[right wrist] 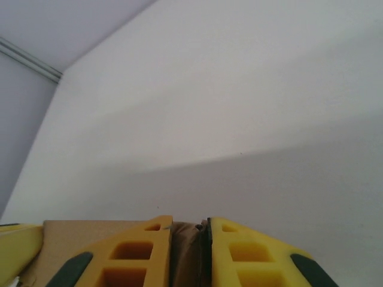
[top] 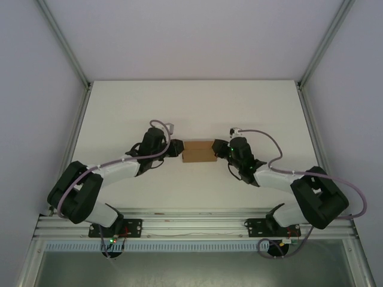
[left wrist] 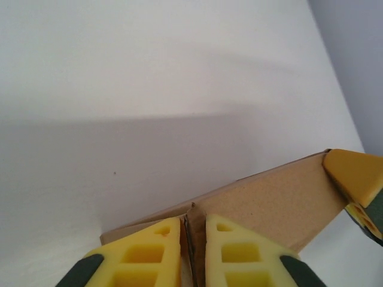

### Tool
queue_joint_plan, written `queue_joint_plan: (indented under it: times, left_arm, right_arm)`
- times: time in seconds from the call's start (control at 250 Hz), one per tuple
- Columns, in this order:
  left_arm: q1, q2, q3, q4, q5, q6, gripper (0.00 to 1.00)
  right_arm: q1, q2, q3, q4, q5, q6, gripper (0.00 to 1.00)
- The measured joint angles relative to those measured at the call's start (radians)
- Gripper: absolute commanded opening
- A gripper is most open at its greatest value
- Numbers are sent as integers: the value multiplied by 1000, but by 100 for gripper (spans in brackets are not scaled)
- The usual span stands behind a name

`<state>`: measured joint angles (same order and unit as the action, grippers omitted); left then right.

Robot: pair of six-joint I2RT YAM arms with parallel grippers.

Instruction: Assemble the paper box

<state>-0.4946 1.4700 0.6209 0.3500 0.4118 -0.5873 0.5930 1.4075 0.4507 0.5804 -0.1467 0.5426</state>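
Because both arms grip one small piece, an uneven pull could tear or skew it over the table [top: 191, 107]. The paper box [top: 198, 152] sits between them: left gripper [top: 175, 147] at its left end, right gripper [top: 219, 148] at its right, fingers nipped almost together on cardboard walls. Its flaps and underside are hidden.

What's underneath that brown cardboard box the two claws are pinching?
The white tabletop spreads beneath and around the low brown cardboard box. Its underside, and whether it rests there or hangs, is covered. The left claw and right claw pinch its ends.
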Motion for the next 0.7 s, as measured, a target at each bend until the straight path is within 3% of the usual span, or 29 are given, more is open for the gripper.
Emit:
queue_joint_plan:
  times: [0.164,0.304,0.428,0.508,0.544,0.652,0.7]
  left_arm:
    - [-4,-6,-92,172,11,10,7]
    - [-10,-11,-117,236,3,29,6]
    - [-29,-27,-91,177,-19,61,29]
    - [-42,-40,-62,98,-35,80,35]
    - [-43,-43,-39,48,-40,90,37]
    - [-47,-43,75,-130,-71,133,75]
    - [-50,-44,129,-198,-89,155,78]
  right_arm:
    - [0,29,-100,229,-3,8,5]
    - [0,16,-96,237,-7,6,6]
    - [-1,-29,-62,126,-8,-1,15]
    - [-5,-70,-19,-14,-11,-19,40]
    - [-6,-84,7,-85,-15,-27,44]
    - [-7,-111,100,-298,-33,-71,60]
    - [-7,-121,152,-391,-32,-95,66]
